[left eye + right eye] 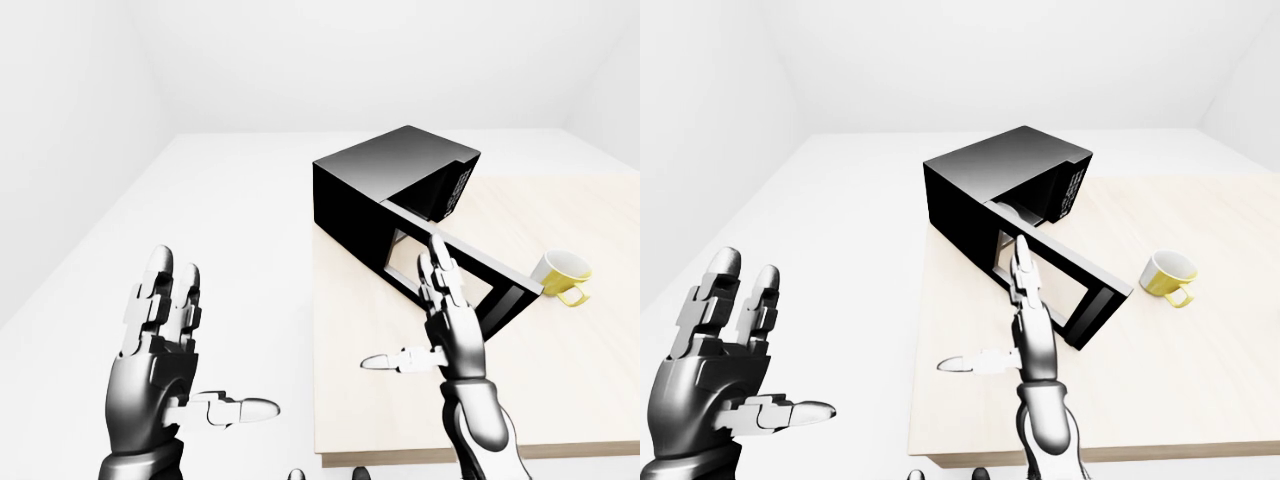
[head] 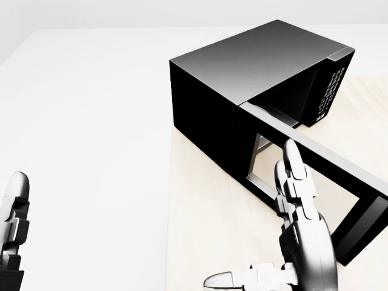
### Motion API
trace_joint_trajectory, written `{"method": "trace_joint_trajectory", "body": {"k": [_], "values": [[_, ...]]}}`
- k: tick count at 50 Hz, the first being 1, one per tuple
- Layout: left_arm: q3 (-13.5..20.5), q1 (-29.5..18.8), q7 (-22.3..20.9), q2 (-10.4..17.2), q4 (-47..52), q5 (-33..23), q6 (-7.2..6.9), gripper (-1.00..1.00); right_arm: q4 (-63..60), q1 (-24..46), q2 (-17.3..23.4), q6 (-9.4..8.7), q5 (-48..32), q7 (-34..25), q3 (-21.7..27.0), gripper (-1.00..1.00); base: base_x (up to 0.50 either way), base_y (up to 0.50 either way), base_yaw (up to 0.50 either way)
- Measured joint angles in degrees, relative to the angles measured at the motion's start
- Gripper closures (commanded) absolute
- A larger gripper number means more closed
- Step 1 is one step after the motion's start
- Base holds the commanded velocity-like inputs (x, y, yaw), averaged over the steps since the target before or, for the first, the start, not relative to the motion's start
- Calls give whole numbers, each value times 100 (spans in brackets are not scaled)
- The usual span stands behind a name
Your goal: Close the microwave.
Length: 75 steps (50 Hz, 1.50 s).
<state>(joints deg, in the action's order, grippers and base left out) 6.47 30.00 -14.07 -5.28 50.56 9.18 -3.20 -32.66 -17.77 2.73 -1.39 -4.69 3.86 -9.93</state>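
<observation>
Pale wood table (image 1: 560, 390). Right hand (image 1: 455, 335), fingers spread, just short of microwave's (image 1: 385, 185) open door (image 1: 460, 265). Left hand (image 1: 155, 365) splayed, holding nothing. Yellow mug (image 1: 560, 275) beyond the door.

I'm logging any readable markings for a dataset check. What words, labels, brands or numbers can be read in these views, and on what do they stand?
No text can be read in any view.
Microwave control panel: rows of small pale button marks, too small and blurred to read.
Microwave door: no brand or label visible.
Yellow mug: plain, no marking.
Table: plain, no marking.
</observation>
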Motion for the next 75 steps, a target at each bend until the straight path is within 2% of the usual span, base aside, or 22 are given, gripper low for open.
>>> {"method": "trace_joint_trajectory", "body": {"k": [26, 39, 46, 75], "values": [[-3, 9, -9, -4, -15, -10, 37, -100, 1902, 926, -288, 399, 40, -89, 477, -100, 0, 0, 0], [-33, 17, 15, 13, -4, -24, 42, -100, 2375, 1152, -333, 512, 55, -101, 584, -100, 0, 0, 0], [-33, 25, 19, 18, 5, -18, 46, -100, 2730, 1332, -341, 631, 25, -58, 650, -100, 0, 0, 0], [-85, 46, 43, 38, -4, -50, 74, -100, 3596, 2060, -323, 639, 45, 123, 912, -100, 0, 0, 0]]}}
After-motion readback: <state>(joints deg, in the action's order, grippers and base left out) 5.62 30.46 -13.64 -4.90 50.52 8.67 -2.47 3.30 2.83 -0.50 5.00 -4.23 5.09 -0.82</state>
